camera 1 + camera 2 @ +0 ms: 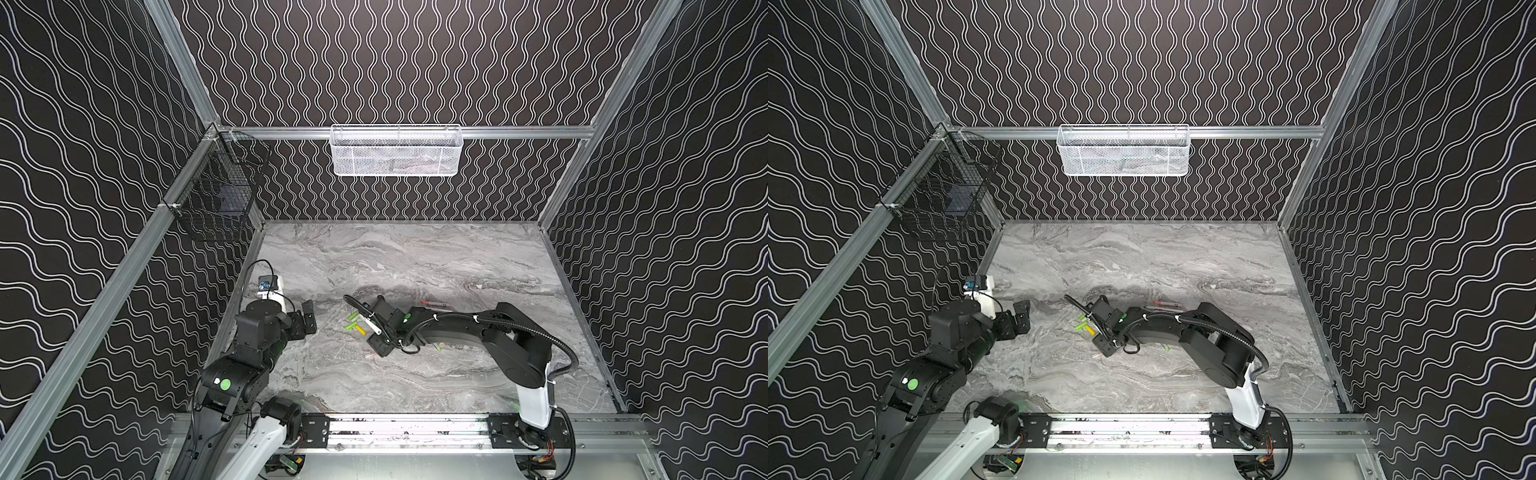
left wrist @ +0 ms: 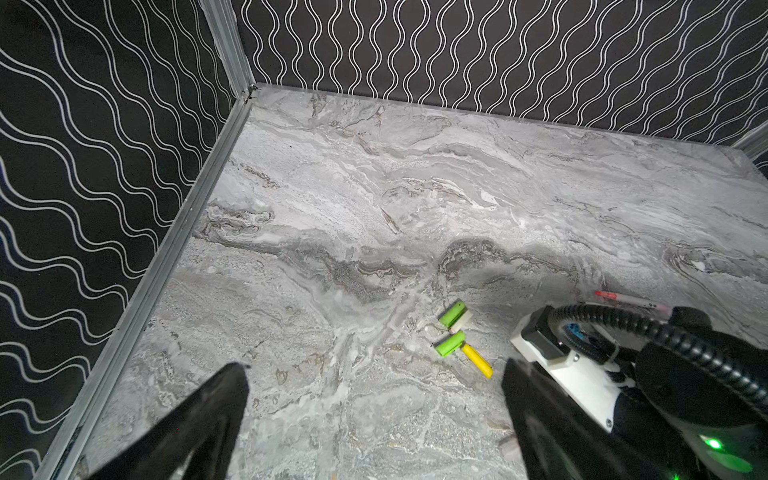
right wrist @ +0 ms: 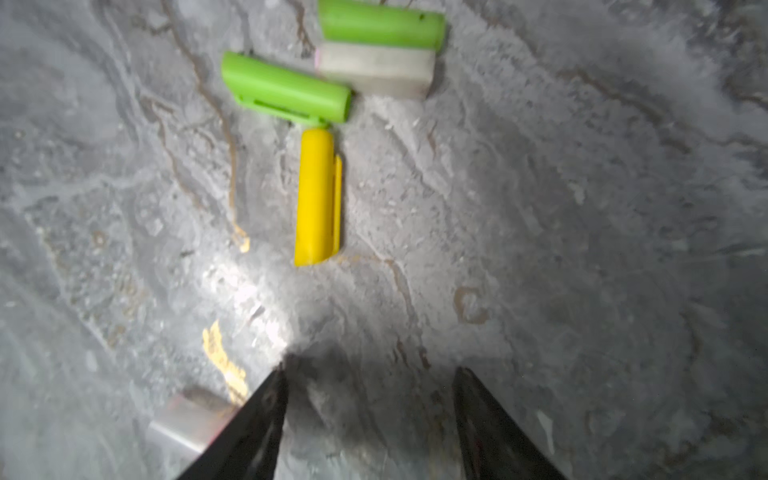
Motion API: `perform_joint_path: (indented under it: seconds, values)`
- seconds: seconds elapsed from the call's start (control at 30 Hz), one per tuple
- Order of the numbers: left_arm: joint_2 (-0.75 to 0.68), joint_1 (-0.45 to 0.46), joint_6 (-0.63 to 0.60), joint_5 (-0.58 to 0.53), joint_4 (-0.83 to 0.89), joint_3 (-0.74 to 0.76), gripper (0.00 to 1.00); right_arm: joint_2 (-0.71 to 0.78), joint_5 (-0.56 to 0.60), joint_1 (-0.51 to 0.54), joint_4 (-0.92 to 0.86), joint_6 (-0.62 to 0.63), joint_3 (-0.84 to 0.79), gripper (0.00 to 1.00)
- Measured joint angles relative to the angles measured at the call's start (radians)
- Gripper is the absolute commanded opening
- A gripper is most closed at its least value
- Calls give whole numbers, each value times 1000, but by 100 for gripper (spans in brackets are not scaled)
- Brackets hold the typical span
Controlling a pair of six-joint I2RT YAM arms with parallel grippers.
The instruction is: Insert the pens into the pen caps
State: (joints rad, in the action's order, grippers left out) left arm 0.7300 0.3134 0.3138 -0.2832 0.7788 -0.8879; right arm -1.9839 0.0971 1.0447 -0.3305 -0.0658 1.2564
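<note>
While the right claw (image 3: 372,368) hangs half-open and empty just short of the yellow cap (image 3: 318,195), a green cap (image 3: 286,87) beyond, the step looks like reaching for a cap, needing a centred close; the left wrist view, unlike the right's, shows a red-tipped pen (image 2: 627,300) beyond that arm.

The yellow cap (image 3: 318,195) looks smooth plastic, the marbled tabletop (image 3: 582,249) matt, grainy.

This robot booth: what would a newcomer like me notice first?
Probably the wavy-lined black walls all around, then the bright lime green caps and yellow cap clustered in the middle of the grey marble table. The right gripper points open at them; the left gripper hangs open near the left wall.
</note>
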Motion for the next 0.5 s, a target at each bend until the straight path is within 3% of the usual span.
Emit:
perform_joint_path:
  seconds: [0.23,0.5]
  values:
    - [4,-2,0,7,0,0,99,98,-71,1,-66,70,-84,65]
    - [3,-5,0,7,0,0,99,234,-182,3,-82,246,-175,63]
